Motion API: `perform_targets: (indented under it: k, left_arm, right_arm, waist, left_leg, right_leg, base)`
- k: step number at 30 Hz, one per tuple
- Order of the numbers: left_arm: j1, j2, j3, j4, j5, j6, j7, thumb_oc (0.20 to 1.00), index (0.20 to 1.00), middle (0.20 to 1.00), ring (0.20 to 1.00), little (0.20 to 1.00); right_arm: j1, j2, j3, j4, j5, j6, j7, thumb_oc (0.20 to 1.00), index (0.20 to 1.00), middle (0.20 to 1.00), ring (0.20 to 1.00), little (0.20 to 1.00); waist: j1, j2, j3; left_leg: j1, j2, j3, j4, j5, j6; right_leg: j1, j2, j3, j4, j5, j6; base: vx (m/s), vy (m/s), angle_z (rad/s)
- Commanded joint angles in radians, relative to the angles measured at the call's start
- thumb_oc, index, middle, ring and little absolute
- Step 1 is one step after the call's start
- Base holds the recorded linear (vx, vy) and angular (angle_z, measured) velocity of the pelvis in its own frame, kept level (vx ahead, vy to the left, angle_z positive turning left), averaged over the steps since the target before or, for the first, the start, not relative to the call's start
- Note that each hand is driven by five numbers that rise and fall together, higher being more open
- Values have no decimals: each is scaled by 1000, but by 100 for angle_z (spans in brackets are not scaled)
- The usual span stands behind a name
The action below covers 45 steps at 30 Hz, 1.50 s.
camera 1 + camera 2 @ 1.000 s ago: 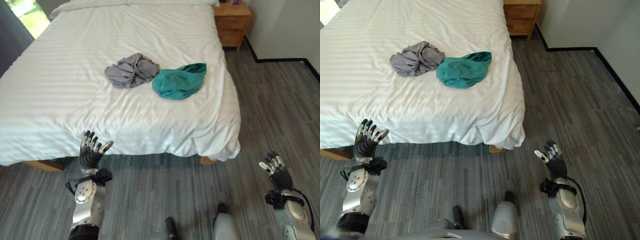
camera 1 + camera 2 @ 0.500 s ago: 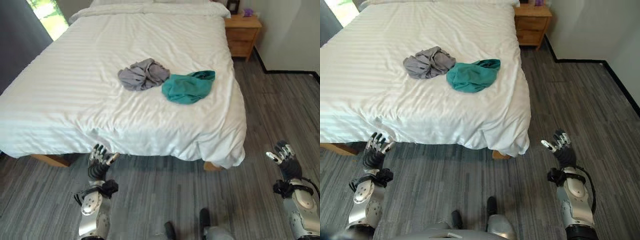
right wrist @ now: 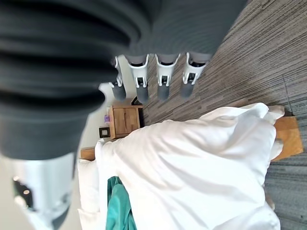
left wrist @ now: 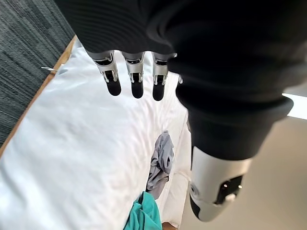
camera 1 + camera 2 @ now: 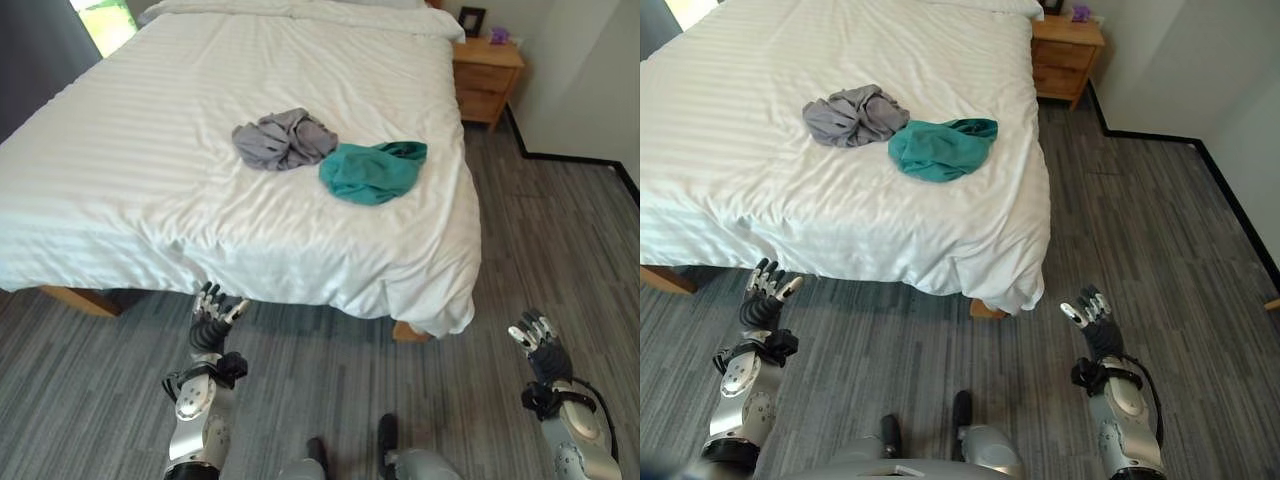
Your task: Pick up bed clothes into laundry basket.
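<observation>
A crumpled grey garment [image 5: 283, 139] and a teal garment [image 5: 372, 170] lie side by side, touching, on the white bed [image 5: 150, 190], toward its right half. My left hand [image 5: 211, 318] is raised in front of the bed's near edge, fingers relaxed and empty. Over the floor to the right of the bed's corner, my right hand [image 5: 536, 340] is also open and empty. Both hands are well short of the clothes. The left wrist view shows the grey garment [image 4: 159, 165] and the teal garment [image 4: 144, 215] past my straight fingers [image 4: 135, 79].
A wooden nightstand [image 5: 484, 76] stands against the wall at the bed's far right. Grey plank floor [image 5: 560, 240] runs along the right side and in front of the bed. The duvet corner [image 5: 440, 310] hangs low at the near right. A curtain [image 5: 35, 50] is at the far left.
The whole picture has shifted, so the camera moved; the clothes lie as before. Both hands stay open, the right one now lower in the picture.
</observation>
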Motion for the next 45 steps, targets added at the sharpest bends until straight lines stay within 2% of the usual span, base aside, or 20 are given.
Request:
perform_targets:
  k: [1,3,6,7,11,14,15,17,18,21,23,26,28,30,32,37,39,40,42,45]
  left_arm:
    - [-37,32,12,-10,-13,-28,-8,1000,1000,1000,1000,1000]
    - [-48,38,2,3,-6,-29,0,1000,1000,1000,1000,1000]
    - [-48,40,-1,2,-3,-31,-3,1000,1000,1000,1000,1000]
    - [-56,49,-9,-1,4,-37,-9,1000,1000,1000,1000,1000]
    - [-61,57,-20,7,-11,-39,-15,1000,1000,1000,1000,1000]
    - [-65,78,-15,-1,-12,-41,-6,1000,1000,1000,1000,1000]
    - [-67,116,8,-4,-3,-39,5,1000,1000,1000,1000,1000]
    - [-65,126,13,-10,3,-38,7,1000,1000,1000,1000,1000]
    - [-48,155,40,-27,34,-34,7,1000,1000,1000,1000,1000]
    - [-42,158,49,-28,45,-29,5,1000,1000,1000,1000,1000]
    - [-40,156,57,-31,28,-30,-3,1000,1000,1000,1000,1000]
    - [-45,154,49,-23,22,-26,-1,1000,1000,1000,1000,1000]
    - [-51,161,32,-13,27,-16,-10,1000,1000,1000,1000,1000]
    - [-35,129,7,1,15,-18,-46,1000,1000,1000,1000,1000]
    - [-2,87,-57,-8,-43,6,-107,1000,1000,1000,1000,1000]
    - [4,89,-205,-22,-102,22,-153,1000,1000,1000,1000,1000]
    - [8,94,-213,-37,-106,25,-157,1000,1000,1000,1000,1000]
    - [8,112,-219,-37,-97,26,-161,1000,1000,1000,1000,1000]
    - [12,135,-221,-54,-101,30,-158,1000,1000,1000,1000,1000]
    - [14,136,-220,-45,-100,32,-151,1000,1000,1000,1000,1000]
  right_arm:
    - [-14,-42,-38,-91,26,-60,0,1000,1000,1000,1000,1000]
    - [-7,-60,-33,-88,5,-62,-9,1000,1000,1000,1000,1000]
    - [-7,-66,-33,-82,-3,-60,-10,1000,1000,1000,1000,1000]
    - [-7,-77,-45,-78,-10,-57,-11,1000,1000,1000,1000,1000]
    - [-15,-57,-46,-80,-4,-54,-14,1000,1000,1000,1000,1000]
    - [-45,-22,-55,-65,34,-68,-29,1000,1000,1000,1000,1000]
    - [-73,-22,-30,-56,18,-61,-29,1000,1000,1000,1000,1000]
    - [-75,-22,-33,-59,18,-59,-31,1000,1000,1000,1000,1000]
    - [-88,-38,-60,-48,-11,-55,-36,1000,1000,1000,1000,1000]
    - [-84,-56,-91,-35,-39,-49,-45,1000,1000,1000,1000,1000]
    - [-95,-100,-122,-16,-68,-44,-60,1000,1000,1000,1000,1000]
    - [-114,-138,-139,9,-72,-46,-70,1000,1000,1000,1000,1000]
    - [-96,-196,-152,23,-121,-24,-63,1000,1000,1000,1000,1000]
    - [-134,-349,-126,102,-272,32,-34,1000,1000,1000,1000,1000]
    - [-259,-557,-58,235,-394,78,-16,1000,1000,1000,1000,1000]
    - [-827,-769,334,603,-497,109,-27,1000,1000,1000,1000,1000]
    - [-929,-780,412,667,-510,104,-36,1000,1000,1000,1000,1000]
    - [-1152,-805,586,773,-577,108,-37,1000,1000,1000,1000,1000]
    - [-1379,-810,760,886,-673,126,-51,1000,1000,1000,1000,1000]
    - [-1460,-793,817,935,-724,141,-64,1000,1000,1000,1000,1000]
  waist:
    - [6,8,-7]
    - [5,34,-12]
    - [5,39,-14]
    - [-1,52,-27]
    - [-8,47,-46]
    - [-5,24,-48]
    - [-2,15,-42]
    - [-6,20,-36]
    - [-23,41,-7]
    - [-39,52,-9]
    - [-39,46,-22]
    - [-48,36,-15]
    - [-53,12,-15]
    - [-18,-16,-20]
    - [7,-17,-36]
    - [56,-17,-27]
    - [57,-17,-24]
    - [66,-19,-15]
    - [87,-23,-2]
    - [91,-23,3]
  left_leg:
    - [-33,126,-70,-39,142,-46]
    - [-47,162,-76,-137,211,-77]
    - [-51,169,-75,-148,219,-88]
    - [-65,179,-37,-138,227,-99]
    - [-74,145,-37,-76,170,-83]
    - [-81,99,-14,-26,111,-49]
    - [-63,52,12,-32,75,-6]
    - [-54,44,11,-38,69,5]
    - [-10,26,15,-73,60,33]
    - [27,16,3,-103,51,38]
    - [62,3,1,-135,46,26]
    - [88,2,-24,-148,34,15]
    - [101,2,-59,-140,27,7]
    - [111,15,-80,-133,28,-8]
    - [99,23,-102,-140,49,-23]
    - [70,46,-139,-154,77,-42]
    - [54,46,-146,-154,84,-44]
    - [33,49,-154,-154,91,-48]
    - [-8,50,-166,-154,104,-53]
    - [-30,50,-171,-154,110,-57]
  right_leg:
    - [74,-76,-18,96,-119,81]
    - [103,-89,-3,90,-139,89]
    - [117,-96,4,82,-142,92]
    - [163,-127,11,63,-149,106]
    - [183,-180,26,57,-143,133]
    - [153,-227,65,78,-65,159]
    - [79,-249,121,195,45,169]
    - [46,-244,136,248,72,165]
    - [-37,-227,155,394,135,164]
    - [-65,-195,173,404,106,160]
    - [-95,-172,140,274,45,164]
    - [-93,-147,125,110,17,170]
    - [-73,-127,157,51,5,169]
    - [-20,-125,124,12,19,158]
    - [30,-112,88,-45,26,146]
    - [37,-90,48,-55,17,133]
    - [26,-89,45,-55,21,132]
    - [10,-87,42,-55,25,131]
    - [-23,-83,38,-55,31,129]
    - [-45,-80,37,-55,36,130]
  base:
    - [209,158,14]
    - [243,224,27]
    - [211,210,-4]
    - [279,288,-31]
    - [280,320,-40]
    - [203,313,-13]
    - [236,443,-15]
    - [180,378,-45]
    - [154,344,-60]
    - [182,201,-12]
    - [249,49,2]
    - [190,-76,11]
    - [163,-185,64]
    - [135,-277,119]
    - [104,-189,67]
    - [12,-91,27]
    - [-36,-40,9]
    - [-29,-32,10]
    - [-51,-38,13]
    - [-27,-11,13]
